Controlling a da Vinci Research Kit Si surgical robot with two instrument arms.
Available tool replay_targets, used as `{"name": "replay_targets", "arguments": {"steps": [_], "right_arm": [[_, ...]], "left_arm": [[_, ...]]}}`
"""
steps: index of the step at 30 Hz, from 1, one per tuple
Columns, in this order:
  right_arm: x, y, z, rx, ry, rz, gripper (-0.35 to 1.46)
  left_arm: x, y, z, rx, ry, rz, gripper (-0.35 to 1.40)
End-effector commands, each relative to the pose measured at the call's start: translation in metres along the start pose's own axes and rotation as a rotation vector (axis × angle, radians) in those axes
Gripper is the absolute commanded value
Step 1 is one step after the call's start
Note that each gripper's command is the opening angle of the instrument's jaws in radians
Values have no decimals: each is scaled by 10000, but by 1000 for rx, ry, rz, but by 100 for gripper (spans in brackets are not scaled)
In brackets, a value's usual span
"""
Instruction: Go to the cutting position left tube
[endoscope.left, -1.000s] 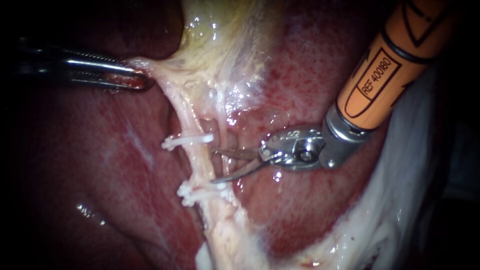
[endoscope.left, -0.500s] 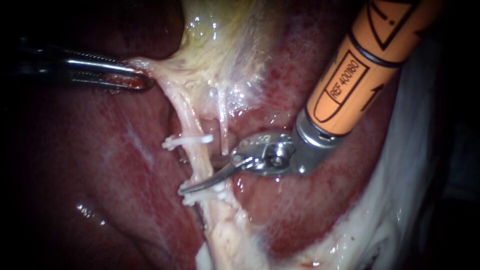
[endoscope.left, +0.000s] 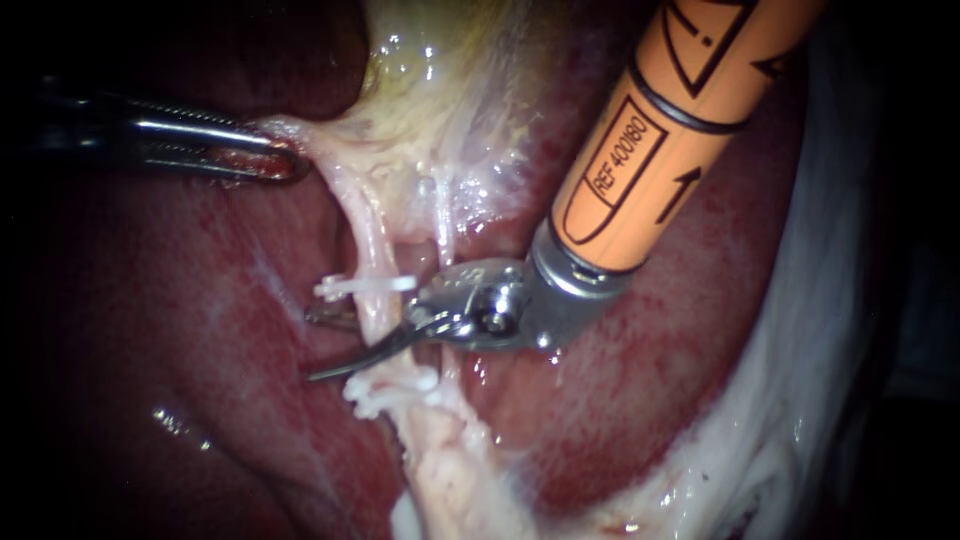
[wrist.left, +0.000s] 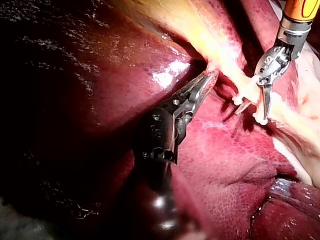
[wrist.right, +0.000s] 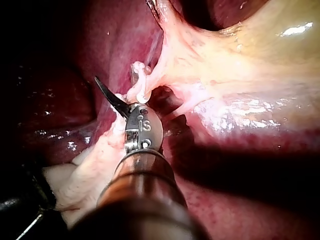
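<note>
The left tube (endoscope.left: 372, 250) is a pale strand that runs down from the gallbladder (endoscope.left: 440, 90). It carries an upper white clip (endoscope.left: 365, 286) and a lower white clip (endoscope.left: 390, 390). My right instrument (endoscope.left: 318, 346), on an orange shaft, has thin curved blades. They stand open astride the left tube between the two clips, one blade in front and one behind. The left wrist view shows the same blades (wrist.left: 256, 107) at the clipped stretch. My left instrument (endoscope.left: 265, 155) is shut on the gallbladder's edge and holds it out to the left, also seen from its own arm (wrist.left: 206, 79).
A thinner right tube (endoscope.left: 443, 215) runs just right of the left one, close to my right instrument's wrist. Red liver (endoscope.left: 200, 330) lies around and beneath both tubes. Pale fatty tissue (endoscope.left: 800, 400) borders the right side.
My right instrument has moved left. Its open blades went from beside the tubes to astride the left tube between the clips. My left instrument has held still.
</note>
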Motion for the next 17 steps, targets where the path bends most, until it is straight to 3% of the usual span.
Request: {"name": "replay_targets", "arguments": {"steps": [1, 9, 17], "right_arm": [[4, -5, -1, 5, 3, -1, 143], [26, -33, -2, 29, 23, 5, 143], [28, -33, -4, 30, 24, 12, 143]], "left_arm": [[0, 0, 0, 0, 0, 0, -35], [0, 0, 0, 0, 0, 0, -35], [-1, 0, 0, -3, -1, 1, -35]]}}
